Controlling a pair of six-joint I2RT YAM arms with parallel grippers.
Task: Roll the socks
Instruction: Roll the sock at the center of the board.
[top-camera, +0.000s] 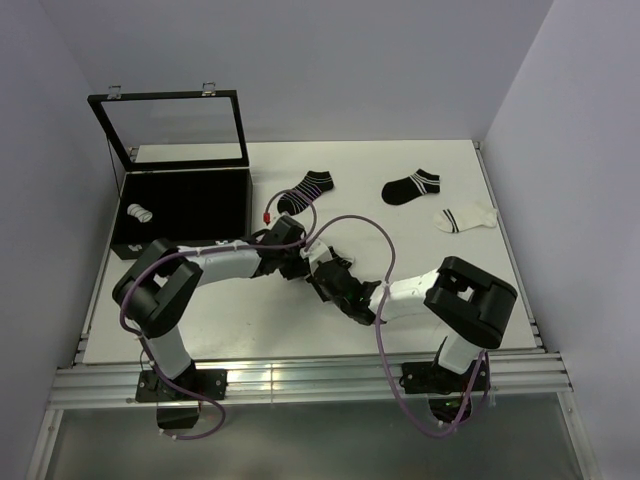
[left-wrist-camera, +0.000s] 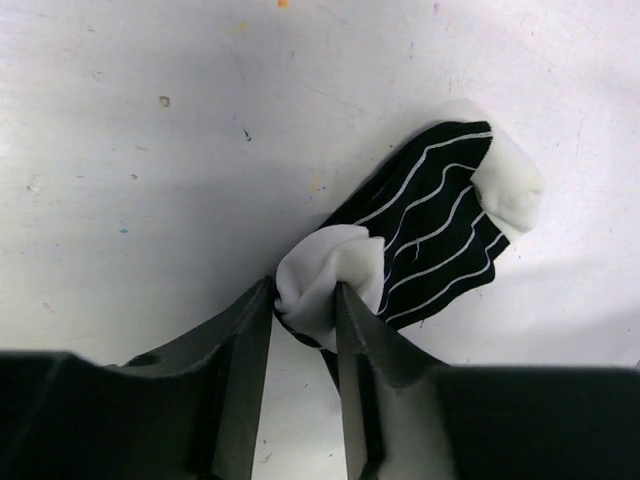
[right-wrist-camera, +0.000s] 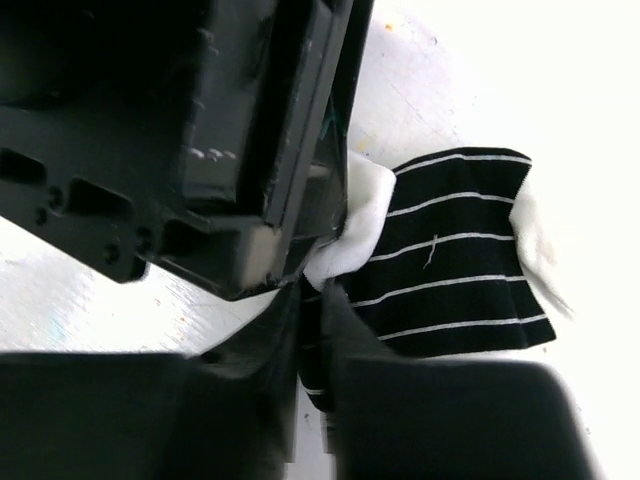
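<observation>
Case (top-camera: 185, 205), black, at ten o'clock on the table (top-camera: 230, 320), glass lid (top-camera: 180, 125) propped open behind it. Inside, toward the case's nine o'clock side, one rolled sock (top-camera: 140, 213), white with dark stripes. Left arm reaches in from seven o'clock toward table centre. Left gripper (left-wrist-camera: 303, 292) is opening around a bunched white end of the held sock (left-wrist-camera: 440, 230): black with thin white stripes, other white end free at two o'clock in the left wrist view, body flat on the table. Right gripper (right-wrist-camera: 312, 295) sits nose to nose with the left at centre, arm coming from five o'clock. Its fingers look pressed together on the sock's black edge just beside the white bunch, though the gap is dark and hard to read. Past the grippers at twelve o'clock, a second black sock (top-camera: 305, 190), striped cuff, lying flat. At one o'clock a third black sock (top-camera: 411, 187), flat, cuff striped white. Just beyond it at two o'clock, a white sock (top-camera: 465, 218) with black bands, flat, apart from its neighbour.
</observation>
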